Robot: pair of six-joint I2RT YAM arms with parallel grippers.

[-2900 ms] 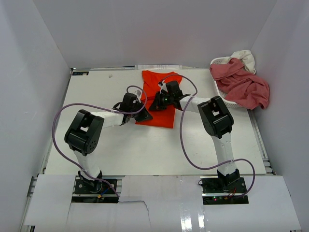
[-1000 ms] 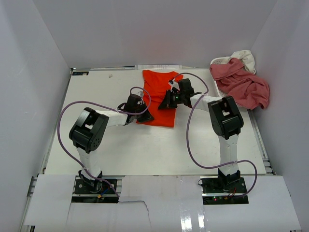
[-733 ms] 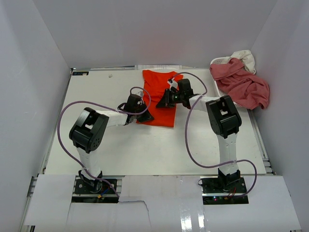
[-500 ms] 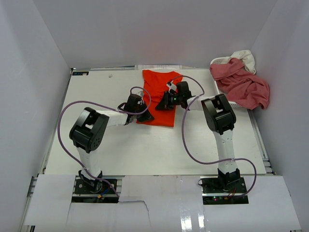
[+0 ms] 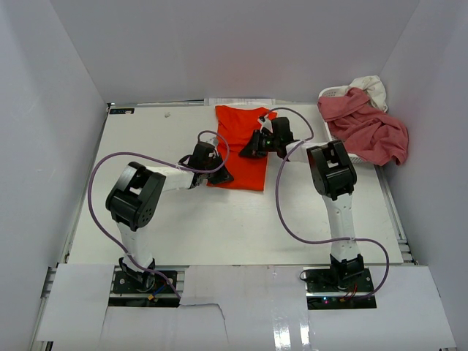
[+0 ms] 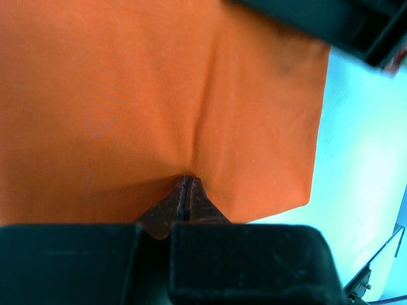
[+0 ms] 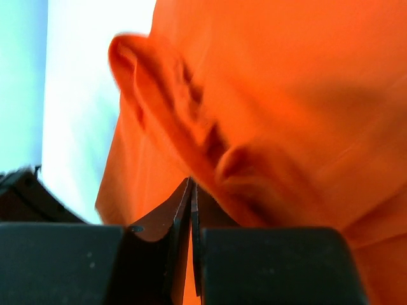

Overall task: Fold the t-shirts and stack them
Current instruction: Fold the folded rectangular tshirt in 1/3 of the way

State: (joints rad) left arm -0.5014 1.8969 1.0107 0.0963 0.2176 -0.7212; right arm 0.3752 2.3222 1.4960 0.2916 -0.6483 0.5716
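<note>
Plain white walls (image 5: pixel 219 44) close in the scene on the left, the back and the right. Between them lies a white table (image 5: pixel 183 219), filling the middle of the overhead view.

The orange t-shirt (image 5: pixel 235 131) lies flat on the table just above the centre of the frame, its far end near the back edge. The left gripper (image 5: pixel 219 175) sits at the shirt's lower left edge. In its wrist view (image 6: pixel 184 190) the jaws are pressed together on the cloth, with creases in the orange t-shirt (image 6: pixel 127 95) running into the tips. The right gripper (image 5: pixel 247 151) is over the shirt's right half. Its wrist view (image 7: pixel 191 190) shows the jaws closed, and a raised ridge of the orange t-shirt (image 7: pixel 305 76) bunches up from the tips toward the upper left.

At the upper right of the overhead view, well apart from both grippers, a pink t-shirt (image 5: pixel 365 128) drapes over a white basket (image 5: pixel 330 93) and spills down its near side. A cream t-shirt (image 5: pixel 371 85) shows behind it.

Purple cables (image 5: pixel 95 190) loop beside each arm. A small dark patch (image 5: pixel 122 111) sits at the table's upper left corner, too small to read.
</note>
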